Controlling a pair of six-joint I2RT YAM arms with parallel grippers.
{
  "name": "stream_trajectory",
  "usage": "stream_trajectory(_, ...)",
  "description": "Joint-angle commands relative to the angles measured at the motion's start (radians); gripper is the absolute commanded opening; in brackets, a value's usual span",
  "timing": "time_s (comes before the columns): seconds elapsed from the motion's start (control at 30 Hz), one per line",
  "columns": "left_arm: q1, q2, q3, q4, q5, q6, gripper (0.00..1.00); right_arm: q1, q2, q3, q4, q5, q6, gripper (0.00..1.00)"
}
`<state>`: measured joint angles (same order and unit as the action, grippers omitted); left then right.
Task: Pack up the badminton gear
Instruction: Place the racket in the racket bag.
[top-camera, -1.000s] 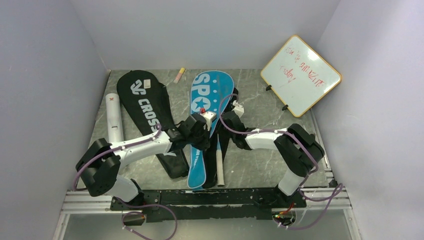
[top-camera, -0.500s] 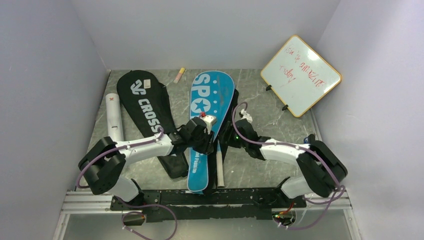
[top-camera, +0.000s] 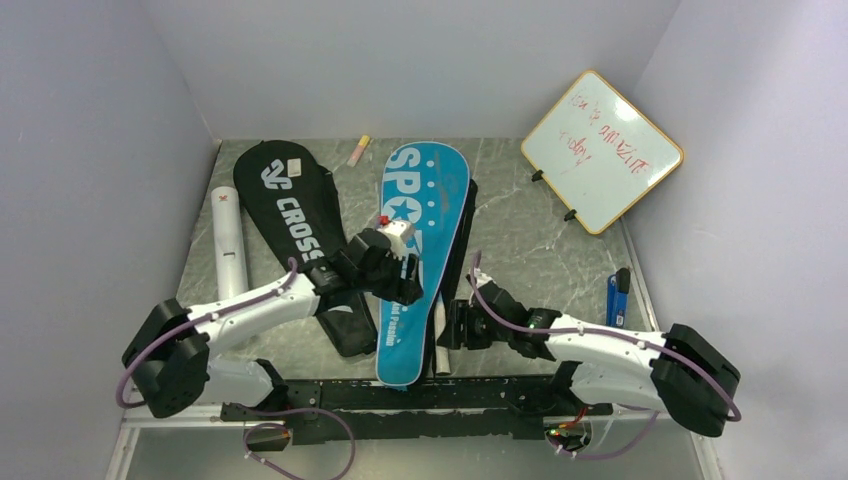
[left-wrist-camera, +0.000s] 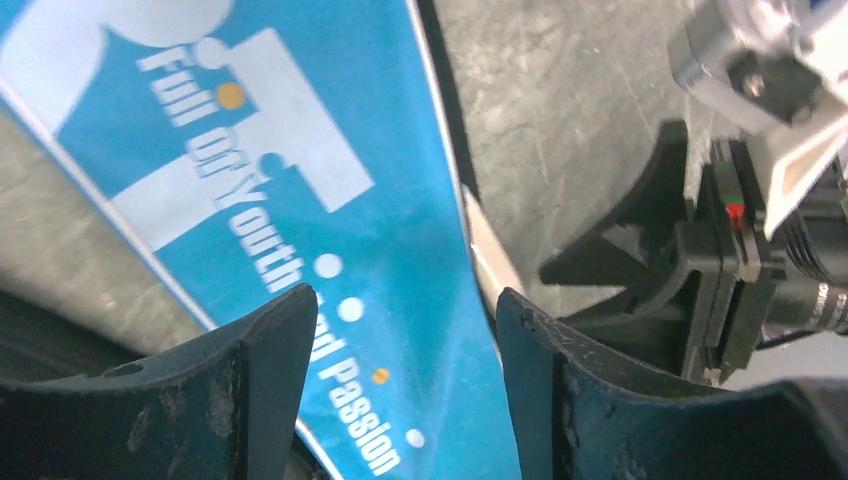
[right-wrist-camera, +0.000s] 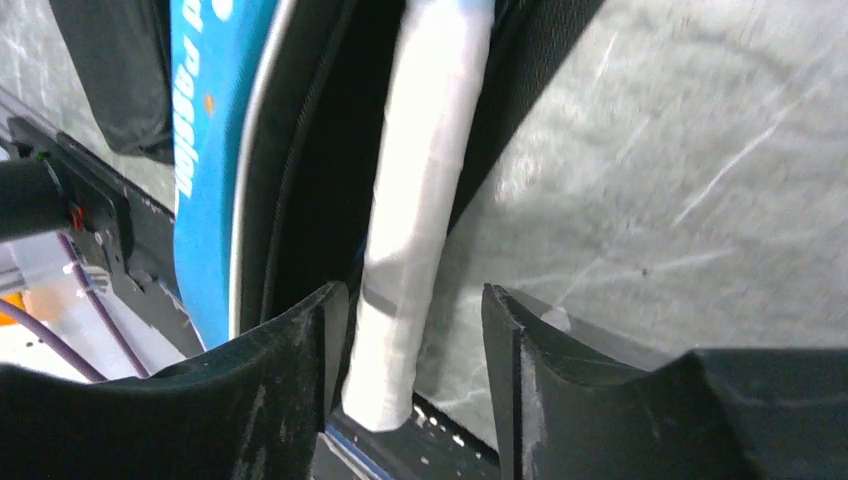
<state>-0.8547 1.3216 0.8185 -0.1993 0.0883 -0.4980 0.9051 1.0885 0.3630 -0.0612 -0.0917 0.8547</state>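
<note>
The blue "SPORT" racket cover (top-camera: 425, 205) lies in the middle of the table, a dark edge showing along its right side. A white-wrapped racket handle (right-wrist-camera: 425, 190) sticks out of it toward the near edge. My right gripper (top-camera: 447, 326) (right-wrist-camera: 415, 310) is open and straddles the end of that handle, which lies close to the left finger without being pinched. My left gripper (top-camera: 400, 285) (left-wrist-camera: 405, 310) hovers open over the cover's narrow lower part (left-wrist-camera: 300, 200), holding nothing. The black "CROSSWAY" cover (top-camera: 290, 215) and the white cardboard tube (top-camera: 229, 240) lie at the left.
A wood-framed whiteboard (top-camera: 602, 150) leans at the back right. A small pink-yellow marker (top-camera: 358, 150) lies at the back, between the two covers. A blue object (top-camera: 618, 292) rests by the right wall. The black mounting rail (top-camera: 420, 395) runs just beyond the handle's end.
My left gripper has opened and let go of the blue cover. My right arm has drawn back along the racket handle from mid-table to its near end.
</note>
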Motion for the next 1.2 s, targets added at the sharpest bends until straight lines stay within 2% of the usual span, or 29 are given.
stream_trajectory(0.0, 0.062, -0.062, -0.023, -0.100, -0.079, -0.044, 0.70, 0.048, -0.053, -0.035, -0.036, 0.006, 0.081, 0.53)
stream_trajectory(0.17, 0.088, -0.148, -0.107, -0.158, -0.134, -0.091, 0.73, 0.074, -0.093, -0.054, -0.037, -0.005, 0.098, 0.51)
stream_trajectory(0.47, 0.089, -0.141, -0.245, -0.068, 0.006, -0.136, 0.63, 0.086, -0.021, -0.025, 0.031, -0.062, 0.095, 0.45)
stream_trajectory(0.6, 0.089, -0.115, -0.275, -0.007, 0.057, -0.137, 0.59, 0.085, 0.007, -0.004, 0.041, -0.051, 0.097, 0.37)
stream_trajectory(0.77, 0.089, -0.057, -0.286, 0.045, 0.113, -0.128, 0.48, 0.086, 0.000, 0.037, 0.019, -0.031, 0.092, 0.25)
stream_trajectory(1.0, 0.089, -0.021, -0.289, 0.072, 0.130, -0.120, 0.47, 0.086, 0.016, 0.079, 0.008, -0.030, 0.090, 0.16)
stream_trajectory(1.17, 0.088, -0.019, -0.292, 0.095, 0.165, -0.118, 0.43, 0.086, 0.014, 0.042, 0.125, -0.038, 0.124, 0.11)
